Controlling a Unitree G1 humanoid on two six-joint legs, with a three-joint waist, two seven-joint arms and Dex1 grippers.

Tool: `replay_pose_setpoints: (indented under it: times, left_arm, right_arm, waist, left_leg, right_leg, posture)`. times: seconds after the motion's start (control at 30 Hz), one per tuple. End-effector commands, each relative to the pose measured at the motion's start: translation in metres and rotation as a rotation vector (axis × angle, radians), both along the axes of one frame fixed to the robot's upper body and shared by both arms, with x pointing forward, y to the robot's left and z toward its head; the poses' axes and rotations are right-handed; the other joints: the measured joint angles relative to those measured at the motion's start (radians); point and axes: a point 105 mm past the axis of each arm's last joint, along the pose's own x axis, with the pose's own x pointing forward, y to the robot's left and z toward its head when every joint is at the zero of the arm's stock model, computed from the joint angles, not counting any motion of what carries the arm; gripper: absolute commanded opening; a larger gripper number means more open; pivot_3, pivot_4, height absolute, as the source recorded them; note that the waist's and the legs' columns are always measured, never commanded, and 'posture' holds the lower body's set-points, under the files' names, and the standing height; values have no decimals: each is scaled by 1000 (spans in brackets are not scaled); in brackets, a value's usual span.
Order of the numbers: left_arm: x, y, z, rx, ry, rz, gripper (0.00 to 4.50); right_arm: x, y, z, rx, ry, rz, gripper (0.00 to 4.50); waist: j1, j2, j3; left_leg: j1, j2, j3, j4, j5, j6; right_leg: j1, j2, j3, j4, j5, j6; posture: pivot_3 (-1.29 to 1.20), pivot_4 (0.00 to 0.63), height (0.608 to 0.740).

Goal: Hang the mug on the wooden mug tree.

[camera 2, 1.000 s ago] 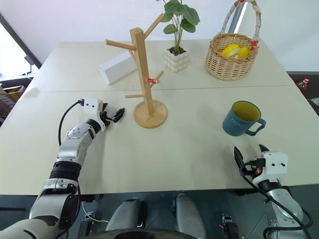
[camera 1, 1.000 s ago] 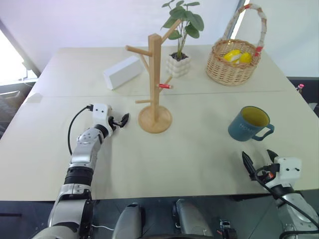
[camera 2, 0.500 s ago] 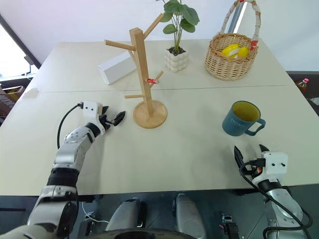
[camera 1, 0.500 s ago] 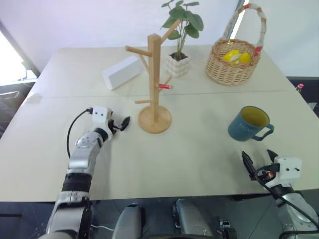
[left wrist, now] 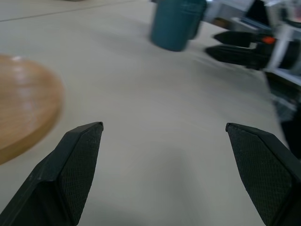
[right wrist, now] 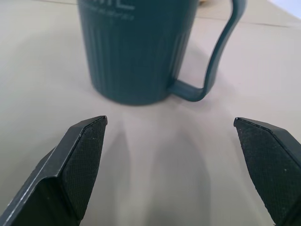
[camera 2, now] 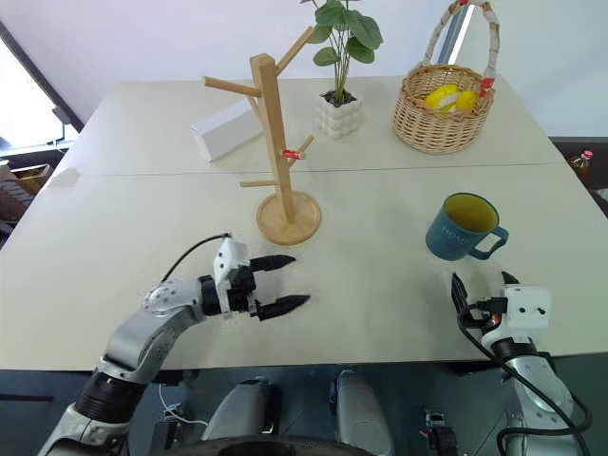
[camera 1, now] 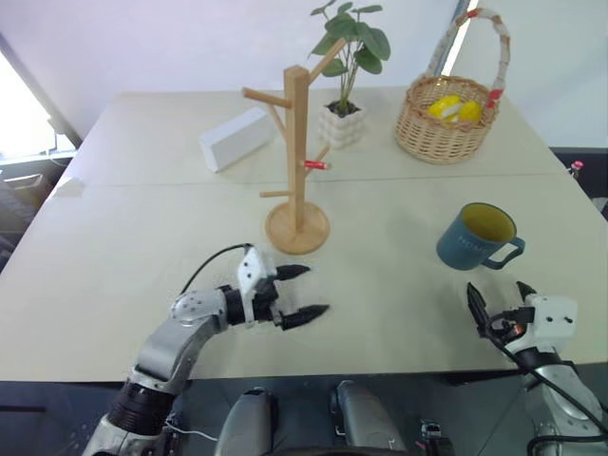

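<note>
The blue-grey mug [camera 1: 478,237] with a yellow inside stands upright on the right of the table, handle toward the right. My right gripper [camera 1: 496,290] is open just short of the mug, near the table's front edge, with the mug [right wrist: 134,52] straight ahead of its fingers and nothing between them. The wooden mug tree [camera 1: 297,142] stands on its round base at mid table, all pegs bare, one with a red tip. My left gripper [camera 1: 316,290] is open and empty in front of the tree's base [left wrist: 23,117], pointing right toward the mug [left wrist: 176,26].
A white box [camera 1: 235,138] lies behind and left of the tree. A potted plant [camera 1: 342,119] in a white ribbed pot stands behind it. At the back right is a wicker basket [camera 1: 448,114] with yellow fruit. Bare tabletop lies between my two grippers.
My left gripper has swung from the left of the tree's base back toward the front edge and to the right, turning to point right. The right gripper and the mug have stayed put.
</note>
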Motion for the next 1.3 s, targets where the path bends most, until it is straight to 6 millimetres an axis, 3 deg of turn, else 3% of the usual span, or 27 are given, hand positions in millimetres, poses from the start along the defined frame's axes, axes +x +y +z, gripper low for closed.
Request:
replay_pose_setpoints:
  times: [0.03,0.27,0.8,0.93,1.07,1.1,1.3]
  left_arm:
    - [-6,-12,16,-23,-57,-75,4500]
    - [-10,-22,29,-74,-93,-125,4500]
    - [-8,-24,33,-82,-132,-119,4500]
    - [-8,-24,34,-82,-137,-114,4500]
    - [-8,-23,36,-85,-138,-106,4500]
    - [-8,-23,36,-87,-138,-104,4500]
    - [-6,-21,38,-95,-137,-83,4500]
  right_arm:
    - [-1,-11,22,-40,-90,-63,4465]
    - [14,-29,30,-59,-130,-157,4465]
    - [43,-38,22,-66,-104,-162,4465]
    - [49,-35,19,-43,-102,-135,2632]
    - [51,-28,16,-21,-100,-96,419]
    - [52,-26,15,-17,-102,-86,89]
    - [58,-3,29,-83,-131,18,89]
  waist:
    - [-2,0,0]
    - [-2,0,0]
    - [-2,1,0]
    - [-2,1,0]
    - [-2,1,0]
    - [-2,1,0]
    - [-3,1,0]
  left_leg:
    - [0,0,0,0,0,0]
    - [0,0,1,0,0,0]
    - [0,0,1,0,0,0]
    - [0,0,1,0,0,0]
    - [0,0,1,0,0,0]
    - [0,0,1,0,0,0]
    - [1,0,1,0,0,0]
  right_leg:
    - [0,0,0,0,0,0]
    - [0,1,0,0,0,0]
    - [0,2,1,1,0,0]
    - [0,2,1,1,0,0]
    - [0,2,1,1,0,0]
    - [0,2,1,1,0,0]
    - [1,2,1,1,0,0]
  posture:
    - [0,150,740]
    - [0,150,740]
    - [0,150,740]
    - [0,150,740]
    - [0,150,740]
    - [0,150,740]
    - [0,150,740]
